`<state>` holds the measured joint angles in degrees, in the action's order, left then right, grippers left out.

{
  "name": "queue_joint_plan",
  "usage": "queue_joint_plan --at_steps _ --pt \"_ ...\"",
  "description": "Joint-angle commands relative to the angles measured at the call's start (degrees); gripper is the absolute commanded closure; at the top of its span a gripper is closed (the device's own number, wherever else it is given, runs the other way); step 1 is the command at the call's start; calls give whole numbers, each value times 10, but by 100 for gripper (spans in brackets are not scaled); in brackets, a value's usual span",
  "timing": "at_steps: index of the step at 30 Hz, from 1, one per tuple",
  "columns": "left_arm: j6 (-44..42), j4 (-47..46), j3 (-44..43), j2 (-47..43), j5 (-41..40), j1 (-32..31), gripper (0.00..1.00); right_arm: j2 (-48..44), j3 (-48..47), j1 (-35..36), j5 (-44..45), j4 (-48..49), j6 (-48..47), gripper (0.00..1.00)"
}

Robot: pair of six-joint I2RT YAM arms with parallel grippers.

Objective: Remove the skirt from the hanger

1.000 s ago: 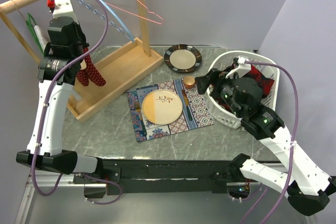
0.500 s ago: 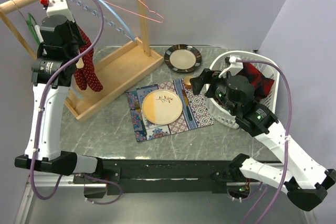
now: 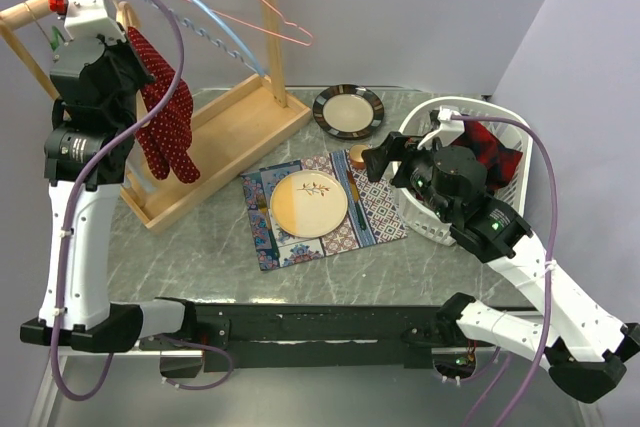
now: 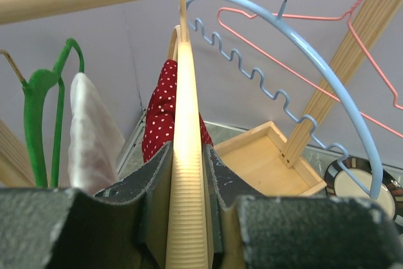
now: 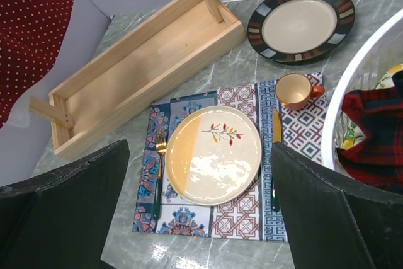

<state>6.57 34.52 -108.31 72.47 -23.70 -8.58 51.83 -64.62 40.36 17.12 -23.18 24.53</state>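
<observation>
A wooden rack [image 3: 225, 132] stands at left, a white basket [image 3: 412, 207] holding plaid cloth [image 3: 497, 152] at right. The red dotted skirt [image 3: 165, 122] hangs crooked from a wooden hanger [image 4: 186, 92] clamped in the left gripper [image 4: 187, 181]; the right gripper [image 5: 198, 155], wide and empty, hovers well apart.

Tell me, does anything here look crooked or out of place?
The red dotted skirt hangs bunched and crooked on the wooden hanger pinched in the left arm's jaws. The pink wire hanger also tilts.
</observation>
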Motion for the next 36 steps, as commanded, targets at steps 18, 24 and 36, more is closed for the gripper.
queue_joint_plan --at_steps 18,24,36 --pt "-35 -169 41 -70 49 -4 99 -23 -16 10 27 18 -13 0" --pt "-16 -142 70 -110 60 -4 99 -25 -21 11 17 15 -16 0" --pt "14 -25 75 -167 126 -4 99 -28 -22 29 -5 10 -26 0"
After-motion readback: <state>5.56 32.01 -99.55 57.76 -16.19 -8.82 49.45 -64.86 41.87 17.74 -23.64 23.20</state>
